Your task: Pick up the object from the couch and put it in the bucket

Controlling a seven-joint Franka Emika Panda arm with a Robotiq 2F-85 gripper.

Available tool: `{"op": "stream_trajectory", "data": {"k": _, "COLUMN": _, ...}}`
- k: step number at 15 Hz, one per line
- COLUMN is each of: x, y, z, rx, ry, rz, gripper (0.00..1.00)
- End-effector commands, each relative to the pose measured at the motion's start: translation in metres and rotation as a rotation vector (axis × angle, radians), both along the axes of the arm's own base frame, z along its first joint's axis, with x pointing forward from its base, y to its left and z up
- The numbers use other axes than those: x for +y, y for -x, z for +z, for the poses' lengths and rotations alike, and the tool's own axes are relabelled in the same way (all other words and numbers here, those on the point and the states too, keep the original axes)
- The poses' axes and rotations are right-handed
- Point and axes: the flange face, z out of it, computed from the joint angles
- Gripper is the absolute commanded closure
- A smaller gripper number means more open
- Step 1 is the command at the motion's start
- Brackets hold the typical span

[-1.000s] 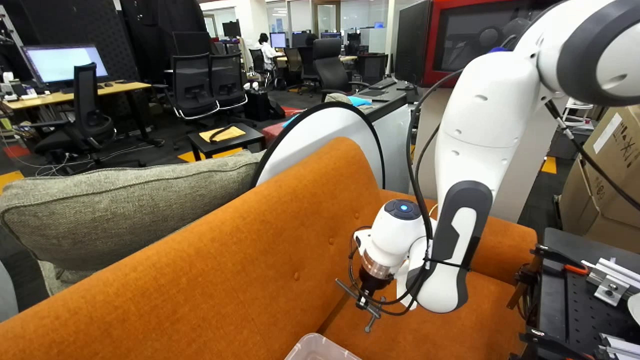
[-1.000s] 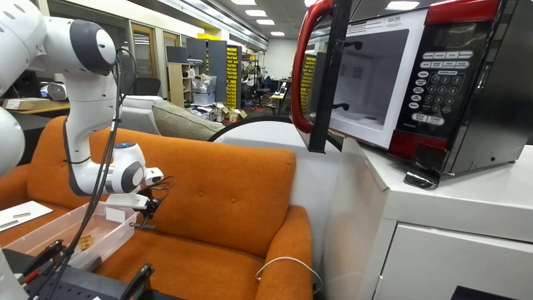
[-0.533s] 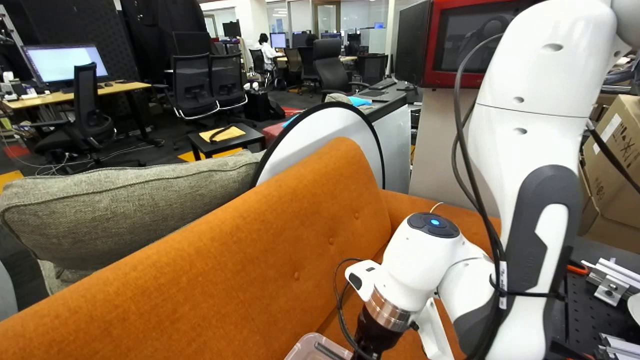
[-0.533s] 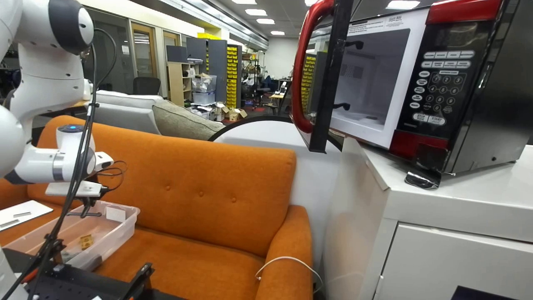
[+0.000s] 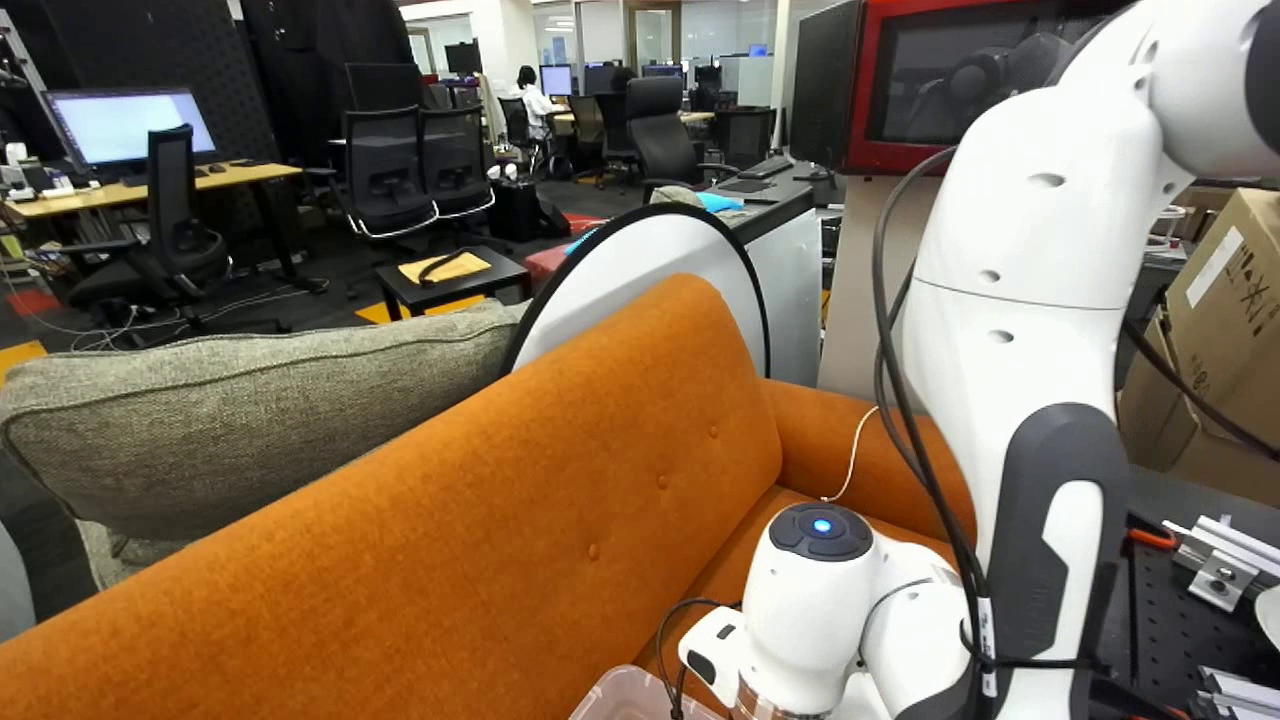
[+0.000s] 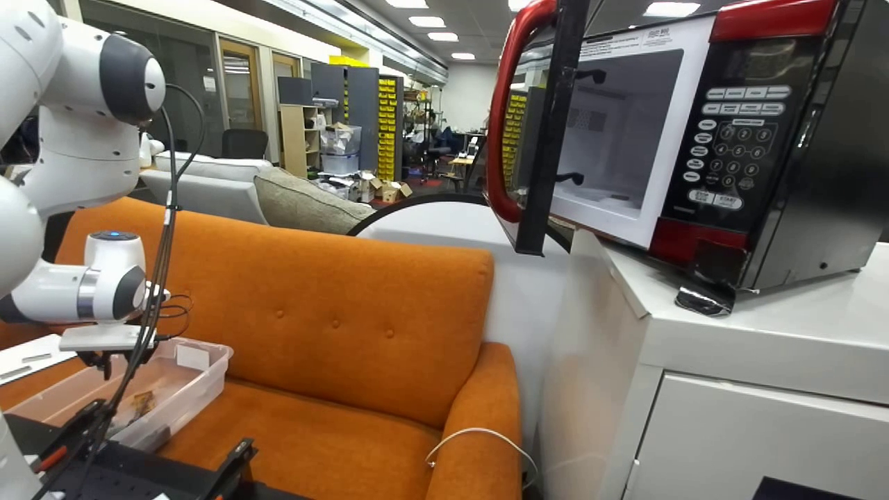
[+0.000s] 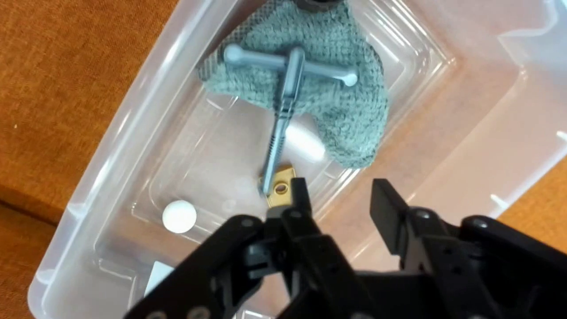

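Gripper (image 7: 340, 191): one, pointing down over the clear plastic bin (image 7: 105, 168), jaws apart, nothing seen between them; the gap presumably serves to let a thing fall inside the walls. T-handled metal screw (image 7: 290, 88): one, with cross bar; taken as the task's object; within the bin's outline and clear of the jaws, cross bar over a grey-green cloth (image 7: 354, 128), threaded end over or against a gold-coloured block (image 7: 285, 175); whether it lies at rest or is in mid-drop cannot be told. Bin: open side up on the orange fabric couch (image 6: 347, 292), probably set there so that pick-up and drop share one short reach. Further contents: one white disc (image 7: 179, 216), apart from the rest; one white piece (image 7: 158, 274), partly hidden behind the gripper; the cloth may soften a landing, though likely by chance. White panel (image 6: 35, 357): one, seemingly on the couch near the bin, purpose not evident. White cable (image 6: 479, 430): one, draped over the armrest (image 6: 489, 389), with no part in this task by the look of it. Status, by judgement: placing all but done; next move, a straight lift, since a sideways one could bring the gripper against a bin wall.
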Motion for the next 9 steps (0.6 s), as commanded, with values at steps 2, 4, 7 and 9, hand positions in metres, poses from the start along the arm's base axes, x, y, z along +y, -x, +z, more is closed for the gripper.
{"op": "stream_trajectory", "data": {"k": 2, "x": 0.007, "y": -0.012, "z": -0.016, "rx": 0.033, "ry": -0.002, "rz": 0.075, "gripper": 0.2}}
{"op": "stream_trajectory", "data": {"k": 4, "x": 0.007, "y": -0.015, "z": -0.016, "rx": 0.024, "ry": 0.004, "rz": 0.086, "gripper": 0.07}}
{"op": "stream_trajectory", "data": {"k": 7, "x": 0.007, "y": -0.019, "z": -0.008, "rx": 0.001, "ry": 0.004, "rz": 0.094, "gripper": 0.0}}
{"op": "stream_trajectory", "data": {"k": 9, "x": 0.002, "y": -0.021, "z": -0.002, "rx": -0.018, "ry": 0.004, "rz": 0.085, "gripper": 0.0}}
